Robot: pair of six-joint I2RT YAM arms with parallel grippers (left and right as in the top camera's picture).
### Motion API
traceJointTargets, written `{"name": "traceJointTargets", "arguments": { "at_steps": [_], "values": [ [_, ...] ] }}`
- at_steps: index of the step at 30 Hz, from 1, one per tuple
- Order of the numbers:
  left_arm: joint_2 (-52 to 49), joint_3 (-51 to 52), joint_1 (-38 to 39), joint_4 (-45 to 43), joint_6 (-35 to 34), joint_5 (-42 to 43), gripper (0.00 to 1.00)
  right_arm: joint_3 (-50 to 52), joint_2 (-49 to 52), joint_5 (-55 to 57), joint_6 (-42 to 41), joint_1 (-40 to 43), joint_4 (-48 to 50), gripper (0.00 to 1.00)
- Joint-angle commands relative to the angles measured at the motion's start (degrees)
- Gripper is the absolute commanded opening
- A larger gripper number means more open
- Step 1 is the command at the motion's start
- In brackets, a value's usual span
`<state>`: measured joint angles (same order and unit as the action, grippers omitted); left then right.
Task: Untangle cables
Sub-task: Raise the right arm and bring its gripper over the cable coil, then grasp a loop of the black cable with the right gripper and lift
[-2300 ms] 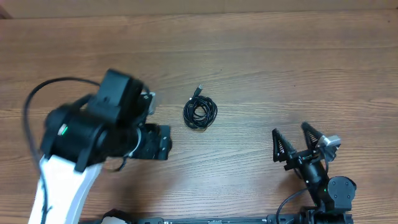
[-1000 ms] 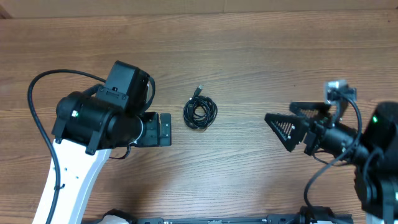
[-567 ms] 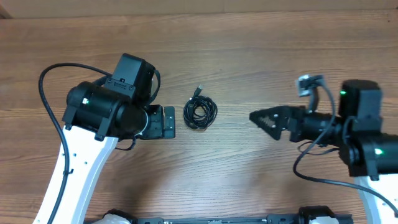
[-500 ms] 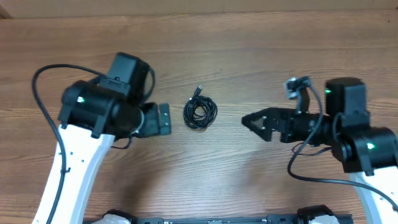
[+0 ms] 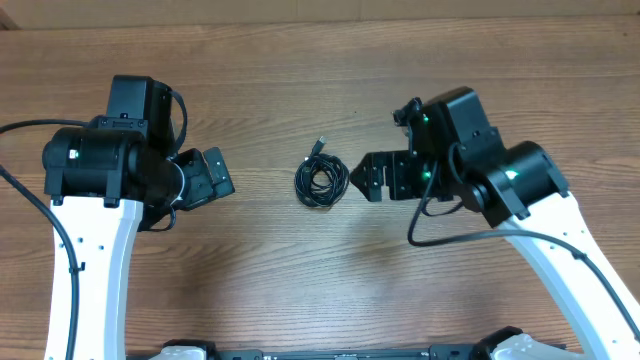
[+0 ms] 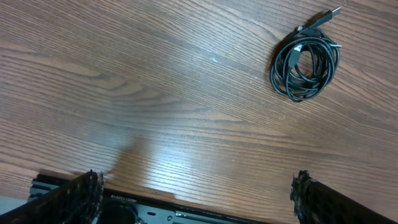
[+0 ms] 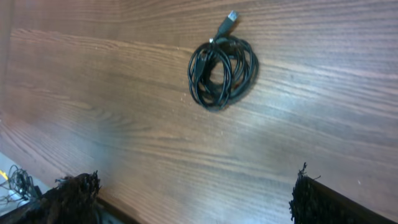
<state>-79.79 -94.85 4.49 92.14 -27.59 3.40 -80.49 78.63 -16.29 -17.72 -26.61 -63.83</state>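
Note:
The cables (image 5: 321, 181) lie as one small black coil in the middle of the wooden table, with a plug end (image 5: 320, 145) sticking out toward the far side. My left gripper (image 5: 224, 178) is open, well to the left of the coil and holding nothing. My right gripper (image 5: 361, 178) is open just right of the coil, apart from it. In the left wrist view the coil (image 6: 298, 59) sits at the upper right, far ahead of the open gripper (image 6: 198, 186). The right wrist view has the coil (image 7: 205, 62) ahead of the empty open gripper (image 7: 196, 183).
The wooden table (image 5: 320, 70) carries only the coil. A black rail (image 5: 340, 353) runs along the near edge between the two arm bases. Thick black wires loop off both white arms.
My right arm has swung in from the right until its gripper is close beside the coil. My left arm has drawn back to the left. The coil has not moved; both grippers stay open.

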Motion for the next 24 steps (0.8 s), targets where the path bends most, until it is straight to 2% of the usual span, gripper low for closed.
{"name": "traceJointTargets", "arguments": {
  "at_steps": [1, 6, 9, 14, 16, 23, 24],
  "values": [
    [0.02, -0.11, -0.02, 0.17, -1.20, 1.53, 1.00, -1.33, 1.62, -2.82, -0.35, -0.17, 1.99, 1.00],
    [0.02, -0.11, 0.02, 0.13, -1.18, 2.58, 1.00, -1.22, 6.29, -3.48, -0.57, -0.17, 3.54, 0.99],
    [0.02, -0.11, 0.02, 0.13, -1.18, 2.58, 1.00, -1.22, 9.16, -3.48, -0.55, -0.17, 3.56, 0.91],
    [0.02, -0.11, 0.02, 0.15, -1.18, 2.58, 0.99, -1.22, 13.64, -3.50, -0.57, -0.17, 4.66, 0.70],
    [0.02, -0.11, 0.02, 0.15, -1.18, 2.58, 1.00, -1.22, 14.93, -3.50, -0.61, -0.17, 5.51, 0.67],
    [0.02, -0.11, 0.02, 0.15, -1.18, 2.58, 1.00, -1.22, 18.32, -3.85, -5.03, -0.17, 8.79, 0.68],
    [0.02, -0.11, 0.02, 0.15, -1.18, 2.58, 0.99, -1.22, 18.62, -4.33, -5.05, -0.17, 9.14, 0.76]
  ]
}}
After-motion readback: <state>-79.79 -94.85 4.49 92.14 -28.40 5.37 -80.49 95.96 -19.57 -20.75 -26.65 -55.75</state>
